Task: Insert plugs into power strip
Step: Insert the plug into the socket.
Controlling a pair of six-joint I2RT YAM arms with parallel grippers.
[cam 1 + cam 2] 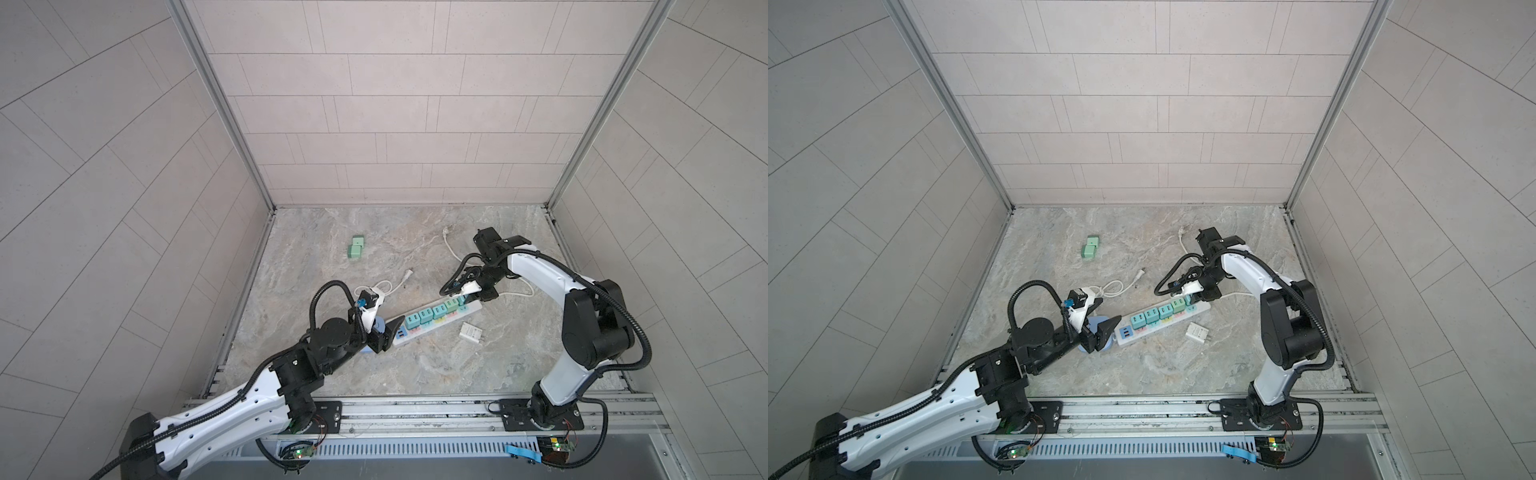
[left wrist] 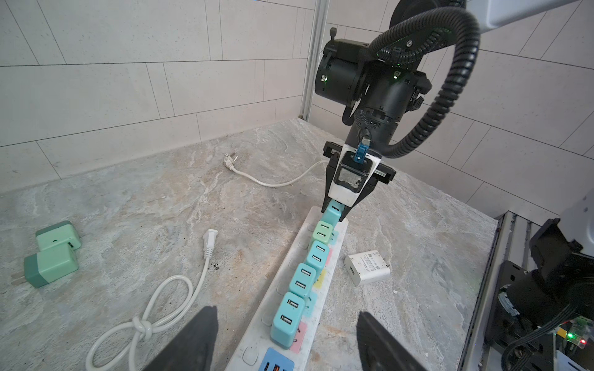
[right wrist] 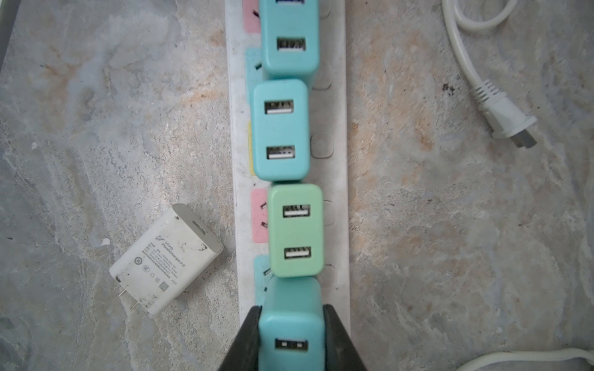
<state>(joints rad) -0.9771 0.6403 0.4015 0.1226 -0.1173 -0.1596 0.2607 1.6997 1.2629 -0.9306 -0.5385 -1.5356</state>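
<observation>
One teal blocky plastic plug [image 3: 291, 350] pinched between fingers [image 3: 244, 347] of black right gripper [image 3: 291, 310], at far end of long white power strip [image 3: 331, 180], touching mint-green plug [image 3: 295, 229] beside. Left gripper [image 2: 286, 314] spread wide astride strip's near end.

Overhead and close wrist views share power strip [image 1: 473, 308].

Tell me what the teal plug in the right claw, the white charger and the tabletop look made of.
The teal plug looks like moulded plastic: smooth satin shell, rounded corners. The white charger also plastic, scuffed, with printed text; its prongs look metal. The tabletop is stone or stone-print laminate, grey-tan veining; cannot tell which.
</observation>
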